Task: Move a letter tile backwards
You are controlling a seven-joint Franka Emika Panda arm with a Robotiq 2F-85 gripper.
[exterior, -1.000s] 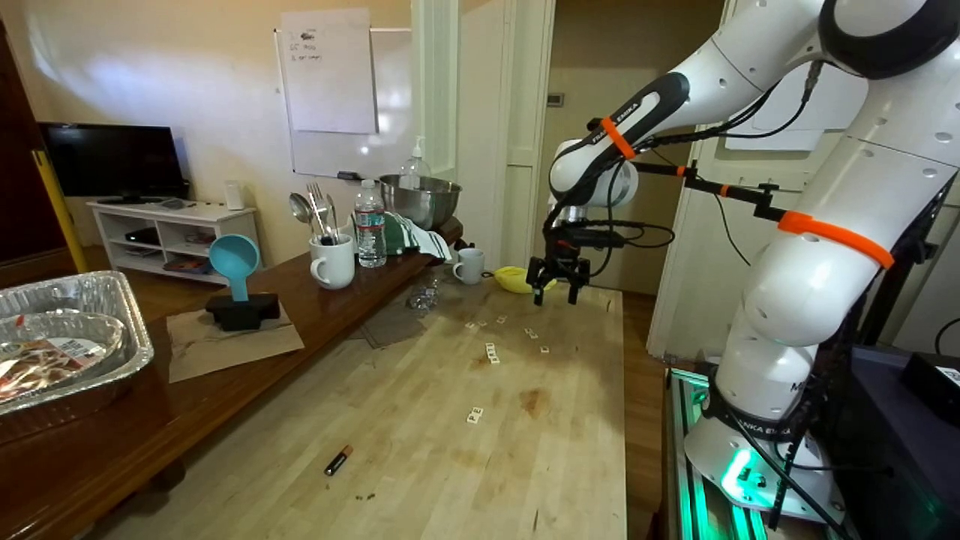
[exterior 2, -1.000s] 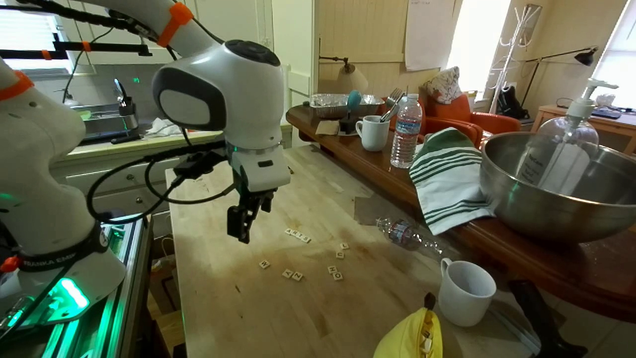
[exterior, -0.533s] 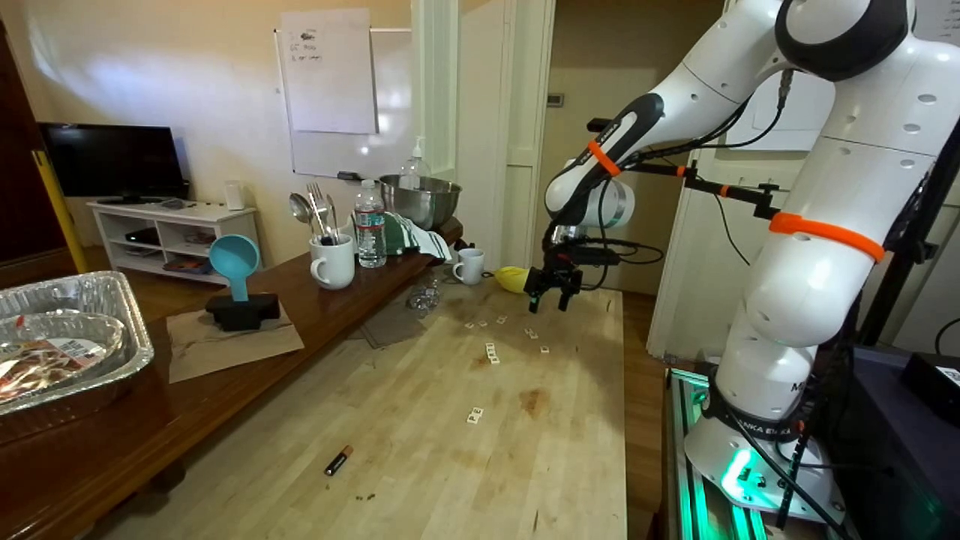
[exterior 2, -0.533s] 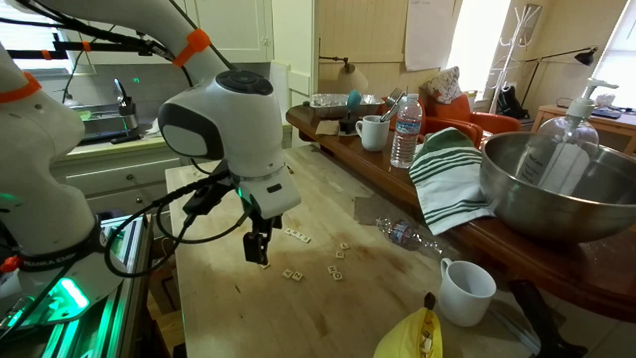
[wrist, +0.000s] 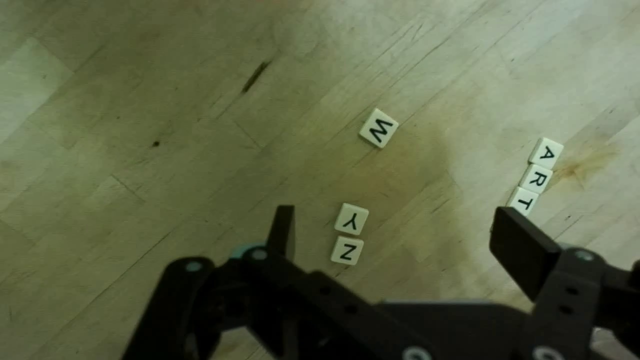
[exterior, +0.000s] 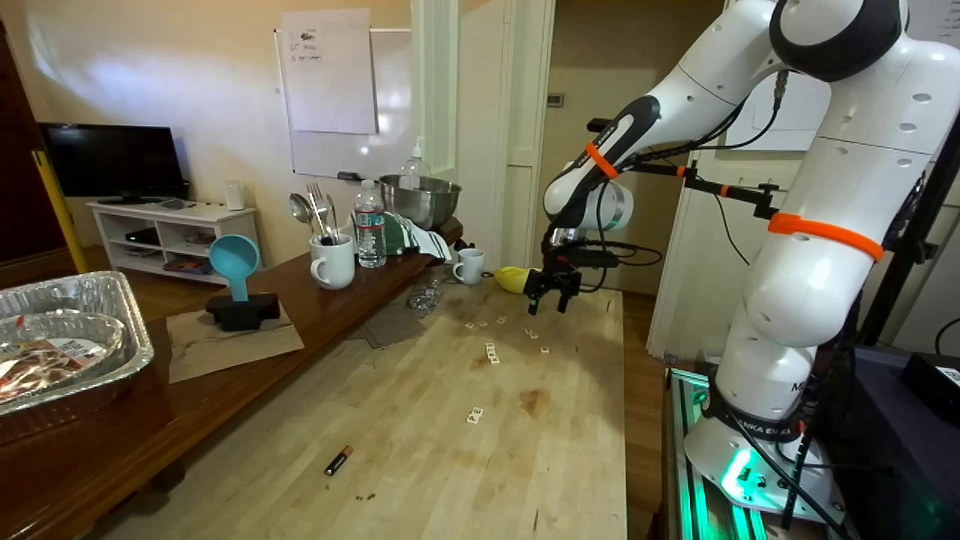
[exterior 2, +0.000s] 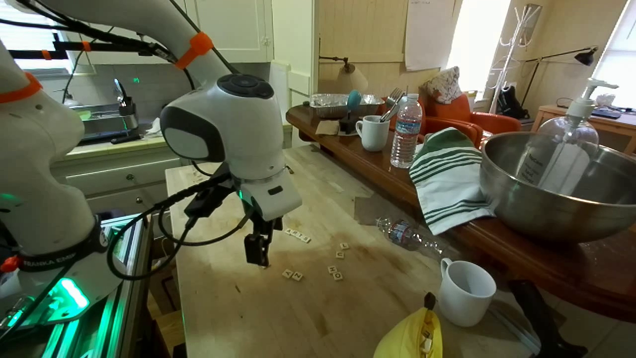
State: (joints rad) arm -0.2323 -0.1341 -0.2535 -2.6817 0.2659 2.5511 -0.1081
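Observation:
Small cream letter tiles lie flat on the wooden table (wrist: 175, 260). In the wrist view a W tile (wrist: 379, 128) lies alone. A Y tile (wrist: 351, 219) and a Z or N tile (wrist: 347, 250) lie side by side. A row of A (wrist: 546, 153), R and T tiles is partly hidden by a finger. In an exterior view the row reads ARTS (exterior 2: 297, 235); the W is nearly hidden behind the finger. My gripper (wrist: 395, 220) is open and empty, above the tiles; it also shows in both exterior views (exterior: 548, 307) (exterior 2: 268, 242).
Other tiles lie nearby, such as H and O (exterior 2: 335, 273) and P and E (exterior: 475, 415). A yellow banana-shaped pouch (exterior 2: 410, 338), a white mug (exterior 2: 467, 293) and a crushed bottle (exterior 2: 405, 233) are on the table. A battery (exterior: 338, 460) lies farther along. A raised counter (exterior: 255, 397) borders it.
My gripper has moved lower and farther along the table toward the pouch end, now covering most of the W tile in an exterior view. It has barely moved in the last half second.

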